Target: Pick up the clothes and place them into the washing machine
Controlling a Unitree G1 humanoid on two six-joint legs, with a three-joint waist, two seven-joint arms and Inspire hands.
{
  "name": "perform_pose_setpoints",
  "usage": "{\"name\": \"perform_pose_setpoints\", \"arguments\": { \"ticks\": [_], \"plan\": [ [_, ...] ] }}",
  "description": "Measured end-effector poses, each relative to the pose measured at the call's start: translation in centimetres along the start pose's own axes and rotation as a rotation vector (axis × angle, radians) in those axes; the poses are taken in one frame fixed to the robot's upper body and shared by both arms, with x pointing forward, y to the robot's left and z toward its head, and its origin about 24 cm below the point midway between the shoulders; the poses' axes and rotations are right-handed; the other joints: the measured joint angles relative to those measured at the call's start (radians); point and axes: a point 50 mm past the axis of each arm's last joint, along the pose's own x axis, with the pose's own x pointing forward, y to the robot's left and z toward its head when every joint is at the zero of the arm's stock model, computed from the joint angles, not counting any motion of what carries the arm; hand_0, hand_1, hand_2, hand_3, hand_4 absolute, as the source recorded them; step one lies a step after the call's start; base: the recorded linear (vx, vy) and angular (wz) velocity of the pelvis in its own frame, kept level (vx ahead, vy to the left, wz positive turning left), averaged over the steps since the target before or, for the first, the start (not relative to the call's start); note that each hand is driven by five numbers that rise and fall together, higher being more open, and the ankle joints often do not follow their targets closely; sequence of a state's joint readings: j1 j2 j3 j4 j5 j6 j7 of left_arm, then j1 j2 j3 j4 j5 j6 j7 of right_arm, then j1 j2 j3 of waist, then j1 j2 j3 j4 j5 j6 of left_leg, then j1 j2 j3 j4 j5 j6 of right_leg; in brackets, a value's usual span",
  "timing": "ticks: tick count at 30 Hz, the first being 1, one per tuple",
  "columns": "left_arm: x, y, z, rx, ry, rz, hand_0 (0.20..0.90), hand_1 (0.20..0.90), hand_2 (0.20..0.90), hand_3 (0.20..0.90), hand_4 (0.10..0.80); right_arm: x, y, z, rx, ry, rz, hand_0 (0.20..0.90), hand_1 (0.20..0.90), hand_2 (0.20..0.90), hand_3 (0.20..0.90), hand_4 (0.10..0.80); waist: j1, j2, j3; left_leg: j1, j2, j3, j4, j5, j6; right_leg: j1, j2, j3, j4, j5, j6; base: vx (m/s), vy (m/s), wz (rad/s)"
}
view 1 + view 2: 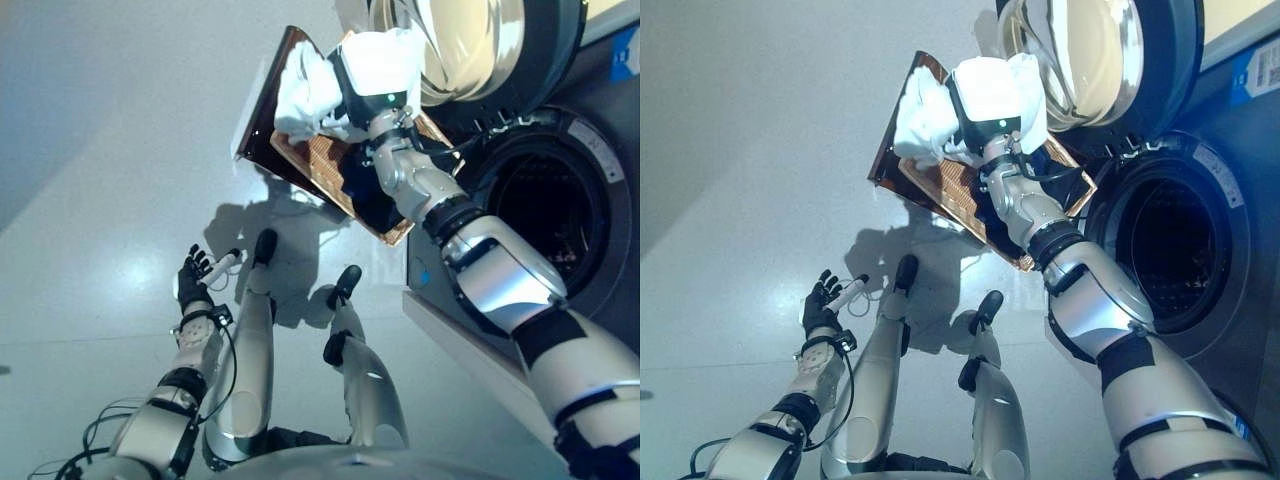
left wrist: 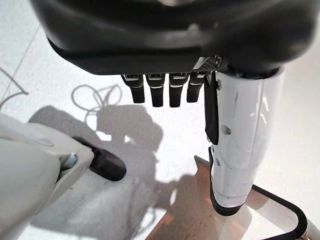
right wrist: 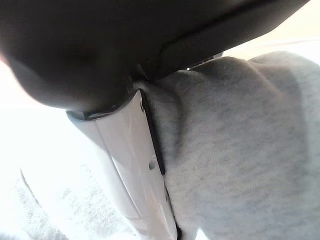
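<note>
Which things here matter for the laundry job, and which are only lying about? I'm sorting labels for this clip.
Part of the job:
- white clothes, against the right hand
- basket holding them
- washing machine, its door open

Not part of it:
- left hand, open and idle, low over the floor

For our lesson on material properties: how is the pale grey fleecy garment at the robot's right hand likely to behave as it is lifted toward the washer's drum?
The pale grey fleecy garment bunches in soft folds over the brown basket, so it is probably floppy and will drape. Its fuzzy weave beside the right hand suggests decent grip, unlikely to slip. It looks light, though trailing folds might snag.
</note>
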State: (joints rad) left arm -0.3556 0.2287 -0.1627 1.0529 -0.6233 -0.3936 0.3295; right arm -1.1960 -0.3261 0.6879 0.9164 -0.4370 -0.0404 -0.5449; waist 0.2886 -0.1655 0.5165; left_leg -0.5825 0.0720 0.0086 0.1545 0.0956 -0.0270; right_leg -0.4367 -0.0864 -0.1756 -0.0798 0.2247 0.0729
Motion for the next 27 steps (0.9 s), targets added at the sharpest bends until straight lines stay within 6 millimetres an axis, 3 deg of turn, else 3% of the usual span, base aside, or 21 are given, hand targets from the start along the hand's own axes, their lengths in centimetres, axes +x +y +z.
{"name": "perform_pose_setpoints", "arguments": {
  "ticks": [5,11,17,19,23,27],
  "plan": [
    [0.1,0.7,-0.2,-0.008,0.013,0.037,0.900,0.900,0.900,0.900,0.800,-1.5,0.7,1.2,0.379,0.055,-0.044,0.200,0.200,0.200,0.200,0.300,-0.030,-0.001,-0.003,0.025,0.000,0.024,0.013,-0.013,0.006,0.013,-0.003,0.021,0.008,0.001,-0.002,0.027,0.002,-0.15],
    [0.0,0.9,-0.6,0.018,0.044,0.037,0.900,0.900,0.900,0.900,0.800,-4.4,2.4,0.7,0.859,0.202,-0.001,0.200,0.200,0.200,0.200,0.300,-0.035,-0.001,-0.004,0.036,-0.001,0.046,0.021,-0.018,0.011,0.018,-0.008,0.037,0.008,-0.004,-0.008,0.024,-0.001,-0.06],
    [-0.2,1.2,-1.2,0.031,0.079,0.037,0.900,0.900,0.900,0.900,0.800,-9.8,7.8,1.4,1.535,0.518,0.102,0.200,0.200,0.200,0.200,0.300,-0.048,-0.001,-0.019,0.075,-0.001,0.068,0.021,-0.032,0.018,0.043,-0.010,0.058,0.007,0.001,0.000,0.017,0.010,-0.11],
    [-0.2,1.2,-1.3,0.033,0.083,0.030,0.900,0.900,0.900,0.900,0.800,-11.3,9.3,2.1,1.711,0.619,0.110,0.200,0.200,0.200,0.200,0.300,-0.060,0.002,-0.022,0.075,-0.002,0.073,0.027,-0.037,0.018,0.042,-0.016,0.064,0.006,-0.008,-0.009,0.016,0.023,-0.08],
    [-0.8,0.4,-2.3,0.027,0.118,0.000,0.900,0.900,0.900,0.900,0.800,-13.8,10.8,1.9,1.956,0.780,0.018,0.200,0.200,0.200,0.200,0.300,-0.060,0.032,-0.038,0.071,0.011,0.095,0.031,-0.046,0.026,0.040,-0.022,0.051,0.000,-0.071,0.011,0.000,0.017,-0.13],
    [-2.0,0.1,-4.3,0.019,0.180,-0.013,0.900,0.900,0.900,0.900,0.800,-15.9,11.9,1.5,2.196,0.930,-0.192,0.200,0.200,0.200,0.200,0.300,-0.072,0.073,-0.086,0.071,-0.022,0.101,0.027,-0.053,0.035,0.029,-0.046,0.055,0.015,-0.051,0.017,-0.005,0.020,0.07]
  ]
}}
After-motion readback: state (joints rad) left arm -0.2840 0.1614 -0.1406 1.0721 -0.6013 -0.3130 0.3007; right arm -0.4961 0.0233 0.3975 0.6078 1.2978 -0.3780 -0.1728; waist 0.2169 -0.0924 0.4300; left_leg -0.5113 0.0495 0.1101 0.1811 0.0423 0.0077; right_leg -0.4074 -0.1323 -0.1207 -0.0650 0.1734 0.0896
